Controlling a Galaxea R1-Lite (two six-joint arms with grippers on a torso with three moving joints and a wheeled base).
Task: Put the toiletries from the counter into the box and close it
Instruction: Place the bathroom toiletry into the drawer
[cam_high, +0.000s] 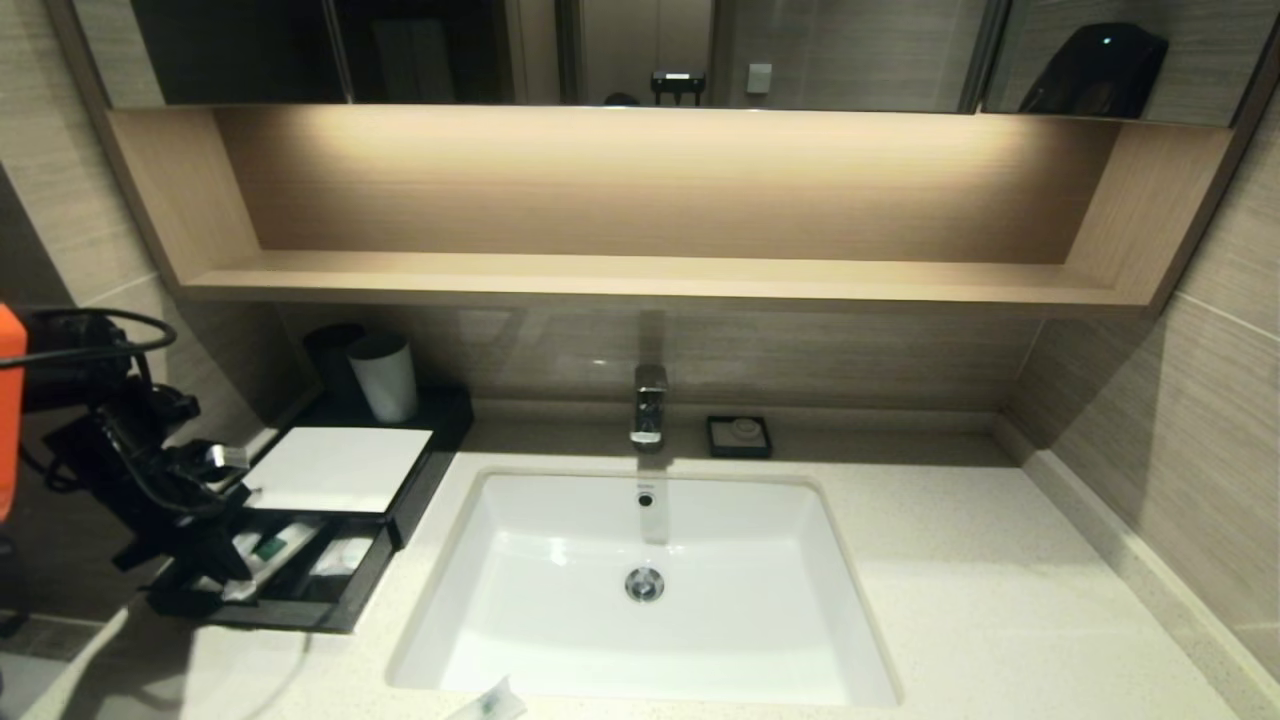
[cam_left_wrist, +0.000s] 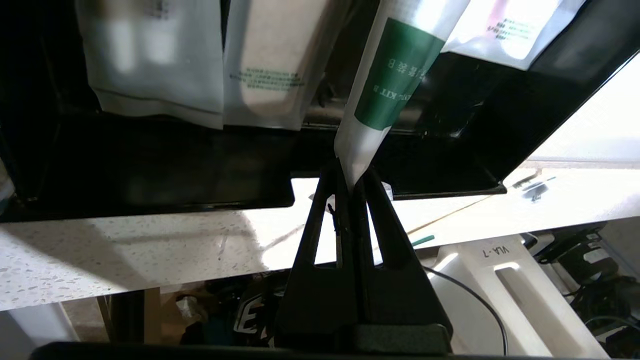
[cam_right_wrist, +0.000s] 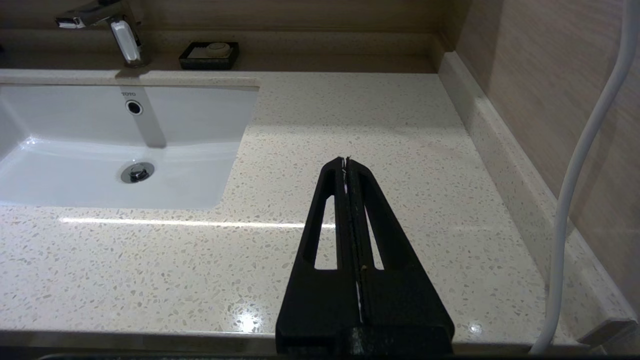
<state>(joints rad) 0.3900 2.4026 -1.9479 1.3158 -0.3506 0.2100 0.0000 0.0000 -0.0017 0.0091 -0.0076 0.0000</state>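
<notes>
The black box with its white top panel (cam_high: 340, 468) stands at the counter's (cam_high: 1000, 600) left end, its front drawer (cam_high: 345, 590) pulled out. My left gripper (cam_high: 228, 580) is at the drawer's left front. In the left wrist view it (cam_left_wrist: 352, 182) is shut on the end of a slim toiletry packet with a green band (cam_left_wrist: 395, 75), which reaches into the drawer over its front wall (cam_left_wrist: 150, 165). Other packets (cam_left_wrist: 155, 55) lie in the drawer. One more packet (cam_high: 497, 702) lies on the counter's front edge before the basin (cam_high: 560, 600). My right gripper (cam_right_wrist: 346, 161) is shut and empty above the counter right of the basin.
A faucet (cam_high: 648, 405) and a small black soap dish (cam_high: 738, 436) stand behind the basin. A white cup (cam_high: 383, 375) stands behind the box. A wooden shelf (cam_high: 650, 275) runs above. A tiled wall (cam_high: 1180, 420) bounds the right side.
</notes>
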